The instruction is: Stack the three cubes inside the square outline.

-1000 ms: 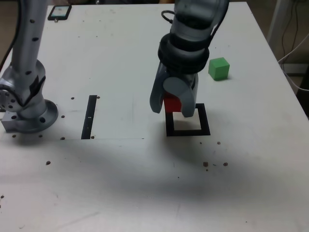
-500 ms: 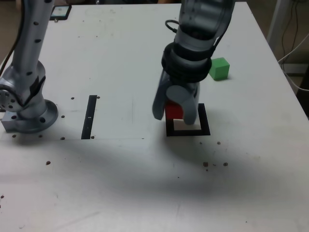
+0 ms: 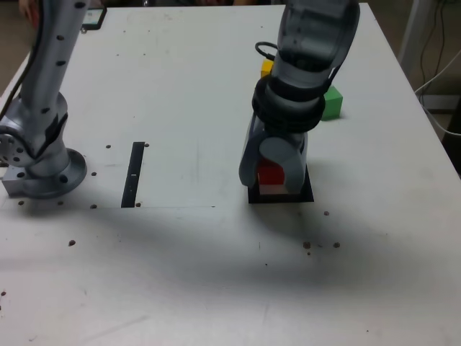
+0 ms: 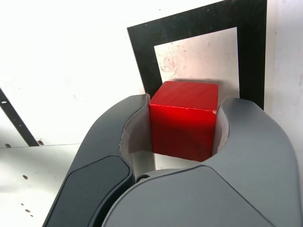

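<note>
Red wood shows between the grey jaws: the gripper (image 4: 183, 124) is pinching the red cube (image 4: 185, 119) on two opposite sides, and in the wrist view the block sits over the pale centre of the square outline (image 4: 142, 52), whose black frame is cut off at the picture's edge on one side. Whether the cube already touches the cream centre or hangs just above it cannot be told. In the exterior view the gripper (image 3: 272, 175) covers most of the red cube (image 3: 271, 174) and most of the square outline (image 3: 308, 193), so only the near bar and a corner of the frame show. Beyond the outline, the green cube (image 3: 332, 102) is half hidden behind the arm, and only a sliver of the yellow cube (image 3: 267, 68) peeks out just beside the arm's far side. To the exterior view's left of the outline, well apart, lies the thin black strip (image 3: 134, 174) on the white table (image 3: 180, 86).
</note>
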